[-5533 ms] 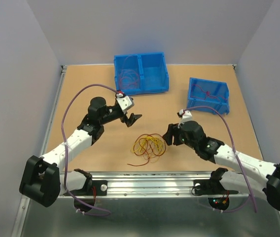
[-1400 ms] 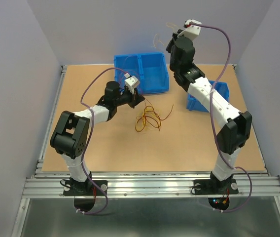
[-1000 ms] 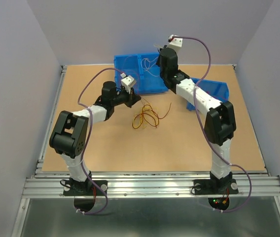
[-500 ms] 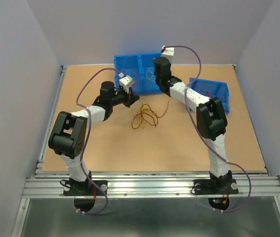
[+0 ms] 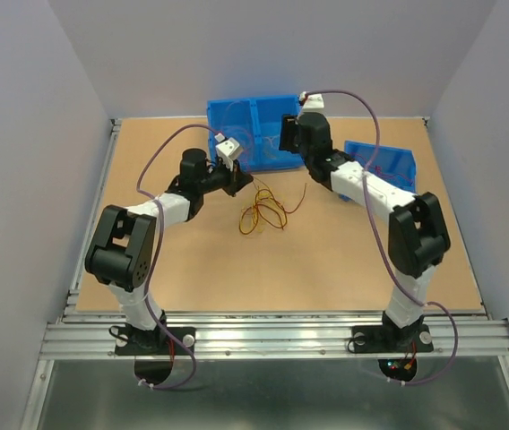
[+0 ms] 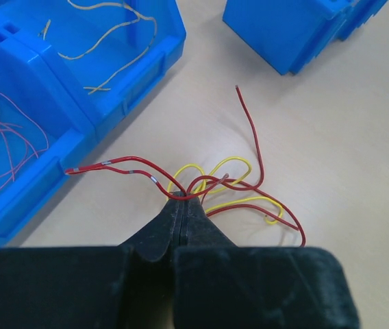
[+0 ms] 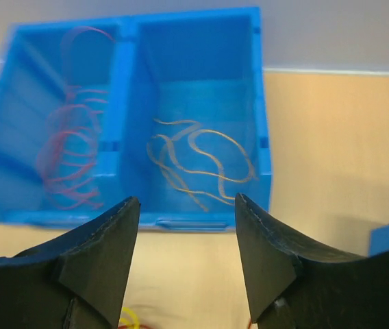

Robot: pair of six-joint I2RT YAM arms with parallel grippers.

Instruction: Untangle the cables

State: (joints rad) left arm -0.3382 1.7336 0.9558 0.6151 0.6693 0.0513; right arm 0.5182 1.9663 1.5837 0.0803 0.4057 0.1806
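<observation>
A small tangle of red and yellow cables (image 5: pixel 263 211) lies on the table in front of the double blue bin (image 5: pixel 256 158). My left gripper (image 5: pixel 242 183) is shut on a red cable (image 6: pixel 122 164) at its tips (image 6: pixel 183 198), with yellow loops (image 6: pixel 239 201) just beyond. My right gripper (image 5: pixel 288 136) hovers at the bin's right compartment. Its jaws (image 7: pixel 187 200) stand open with nothing between them. Loose yellow cables (image 7: pixel 194 163) lie in that compartment, and red cables (image 7: pixel 68 157) in the left one.
A second blue bin (image 5: pixel 382 167) sits at the right, behind the right forearm, and shows again in the left wrist view (image 6: pixel 297 31). The table's raised edges run along the left and back. Both arms reach far over the table.
The right arm came down from high above to the bin's right compartment, and its jaws opened, leaving a yellow cable there. The left gripper closed on the red cable.
</observation>
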